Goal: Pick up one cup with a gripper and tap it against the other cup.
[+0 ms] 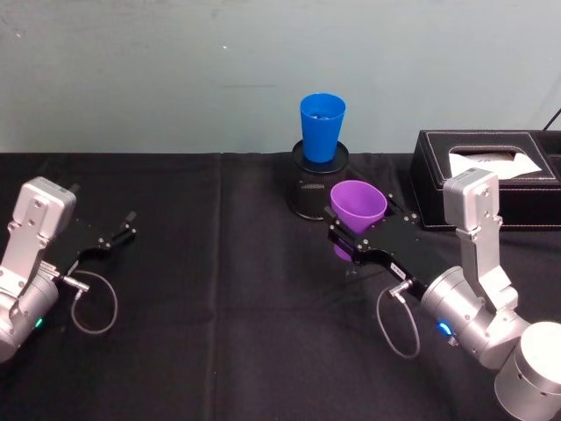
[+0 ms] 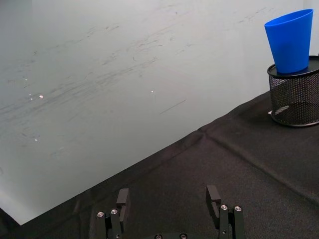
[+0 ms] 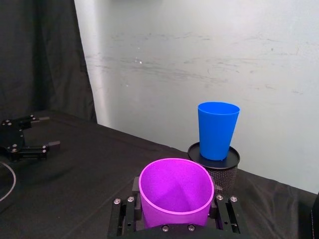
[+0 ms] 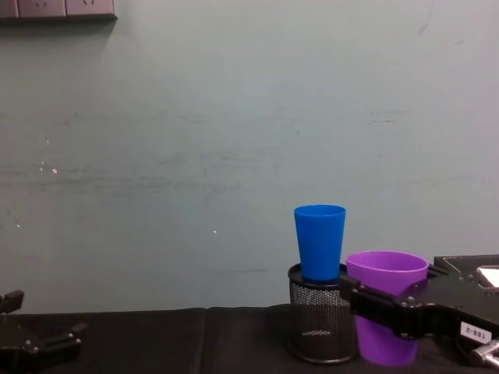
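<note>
Grip check: right gripper (image 1: pixel 355 230) has its fingers clamped on the purple cup (image 1: pixel 358 208), one on each side of the wall a little below the rim, mouth up. The cup sits toward the table's (image 1: pixel 219 307) far edge, right of centre, just beside the black mesh holder (image 1: pixel 307 197). I cannot tell whether its base is clear of the cloth.

Blue cup (image 1: pixel 322 127) stands upright on top of the holder, so its wall is higher than the purple rim. The two cups are close but apart.

Left gripper (image 1: pixel 123 230) idles by the table's left edge, fingers apart, nothing between them.

Handling, my judgement:
- Thin smooth plastic, light and slightly springy; hard squeeze may ovalise the wall.
- Tapered and slick, so it could slide downward out of the fingers; the current hold under the rim looks sensible.
- Blue cup is only perched. A firm tap could knock it off the holder, so I'd raise purple and touch gently.

Tissue box (image 1: pixel 438 184) lies to the right, near the far edge.
</note>
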Robot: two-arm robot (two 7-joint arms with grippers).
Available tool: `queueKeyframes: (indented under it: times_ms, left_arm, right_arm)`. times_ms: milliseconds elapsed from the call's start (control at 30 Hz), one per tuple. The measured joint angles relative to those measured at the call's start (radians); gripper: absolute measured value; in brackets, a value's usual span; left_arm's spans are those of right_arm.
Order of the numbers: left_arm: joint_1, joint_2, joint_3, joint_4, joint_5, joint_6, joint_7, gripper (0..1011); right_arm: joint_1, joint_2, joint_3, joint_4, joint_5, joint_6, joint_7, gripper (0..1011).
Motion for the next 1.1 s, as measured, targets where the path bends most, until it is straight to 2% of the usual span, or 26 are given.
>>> queueKeyframes:
  times_ms: [1100]
  left_arm:
    - [0.000, 0.000, 0.000, 0.000, 0.000, 0.000, 0.000, 1000]
  right_arm:
    - [0.000, 0.000, 0.000, 0.000, 0.000, 0.000, 0.000, 724]
